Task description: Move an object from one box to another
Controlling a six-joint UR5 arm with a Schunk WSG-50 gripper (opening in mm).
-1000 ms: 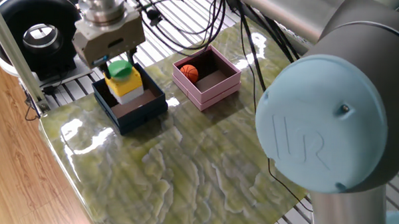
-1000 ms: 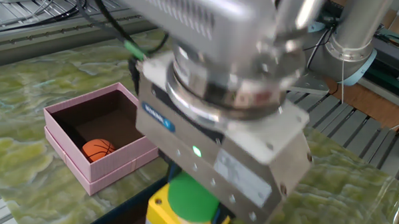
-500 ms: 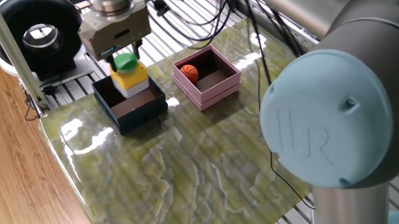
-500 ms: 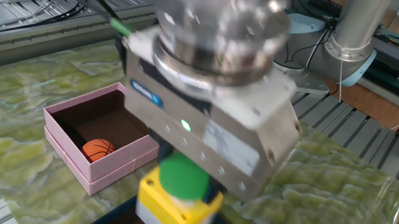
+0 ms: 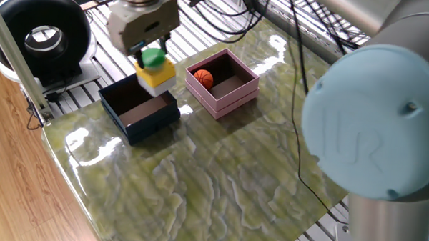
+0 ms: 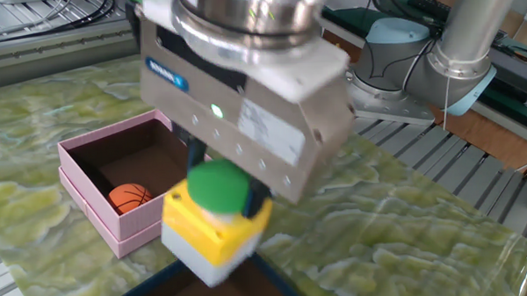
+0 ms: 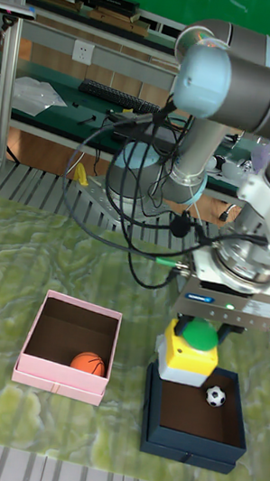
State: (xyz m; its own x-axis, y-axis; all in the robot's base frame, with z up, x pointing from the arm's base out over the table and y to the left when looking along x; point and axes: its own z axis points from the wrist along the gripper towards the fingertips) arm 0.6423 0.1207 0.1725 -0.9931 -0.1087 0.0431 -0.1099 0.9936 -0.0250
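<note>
One yellow block with a green knob [image 5: 155, 70] hangs pinched in the closed fingers [image 5: 151, 56], clear above the navy box [image 5: 140, 111] and short of the pink box [image 5: 223, 83]. Held only by its top, it could slip or twist loose, landing on the orange ball [image 5: 203, 78] or the rim.

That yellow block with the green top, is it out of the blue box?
Out. The yellow block hangs in the claw, above the blue box's walls.
</note>
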